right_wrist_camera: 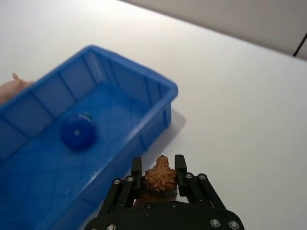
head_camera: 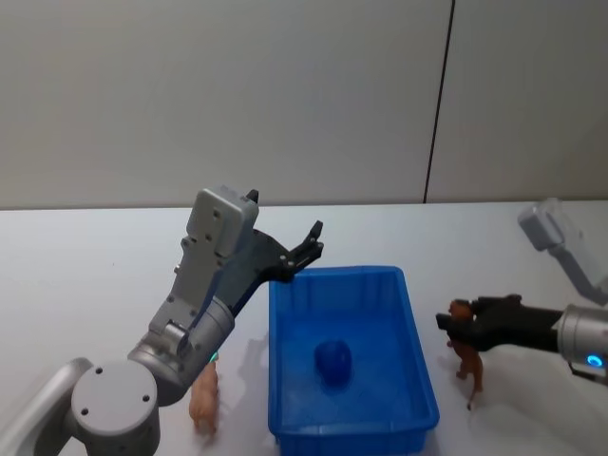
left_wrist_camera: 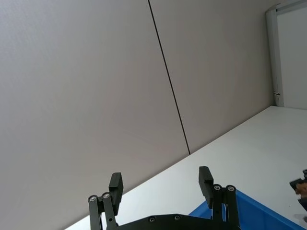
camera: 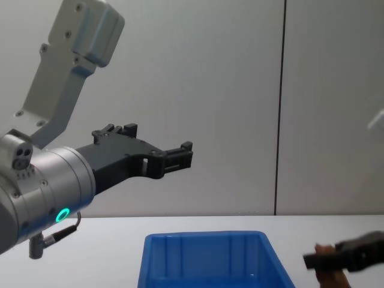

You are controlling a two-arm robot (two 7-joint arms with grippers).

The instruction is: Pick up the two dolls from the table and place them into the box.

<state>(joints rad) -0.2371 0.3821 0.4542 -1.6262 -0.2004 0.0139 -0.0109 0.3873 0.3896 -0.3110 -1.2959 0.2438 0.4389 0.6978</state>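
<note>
The blue box (head_camera: 415,375) stands on the white table (head_camera: 95,285) in front of me. The reddish-brown doll (head_camera: 466,361) is just right of the box, and my right gripper (head_camera: 454,323) is shut on its head. The wrist view shows that doll (right_wrist_camera: 159,179) pinched between the fingers beside the box (right_wrist_camera: 158,91). The pale pink doll (head_camera: 204,400) stands on the table left of the box, partly behind my left arm. My left gripper (head_camera: 309,244) hangs open and empty, raised above the box's far left corner (camera: 180,153).
A dark blue round object (head_camera: 332,361) lies on the box floor (right_wrist_camera: 76,132). A grey wall with a dark seam (head_camera: 437,104) stands behind the table. Bare tabletop stretches to the far left and right of the box.
</note>
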